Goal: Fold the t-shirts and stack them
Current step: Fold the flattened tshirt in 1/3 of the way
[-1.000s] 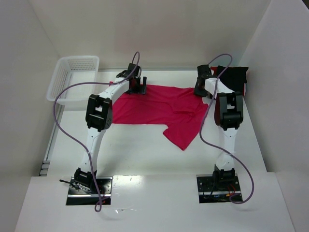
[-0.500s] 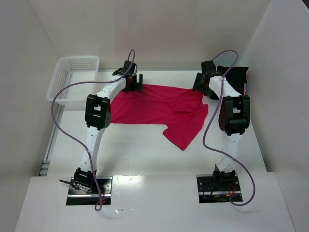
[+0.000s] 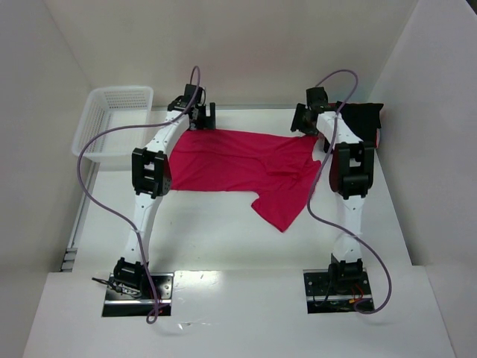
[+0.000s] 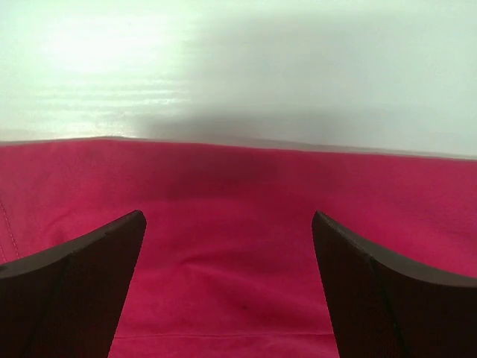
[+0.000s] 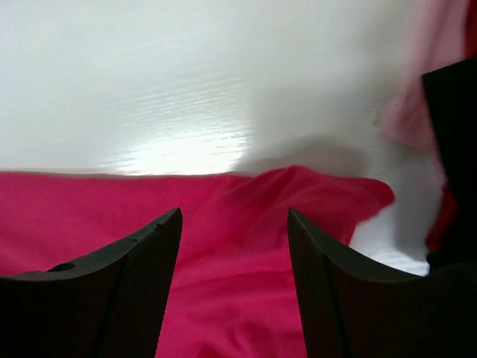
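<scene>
A red t-shirt (image 3: 246,165) lies spread on the white table, with one part hanging toward the front. My left gripper (image 3: 203,119) is open at the shirt's far left edge; in the left wrist view its jaws (image 4: 227,216) stand wide apart over the red cloth (image 4: 238,253). My right gripper (image 3: 304,125) is open at the shirt's far right corner; in the right wrist view (image 5: 235,212) the jaws stand apart over the red cloth (image 5: 238,298). A dark t-shirt (image 3: 361,119) with red under it lies at the far right.
A white plastic basket (image 3: 112,127) stands at the far left. White walls close in the table at the back and on both sides. The dark cloth (image 5: 451,134) shows at the right edge of the right wrist view.
Both grippers have moved toward the back wall, along the shirt's far edge. The left one went left and back. The shirt's far edge looks straighter.
</scene>
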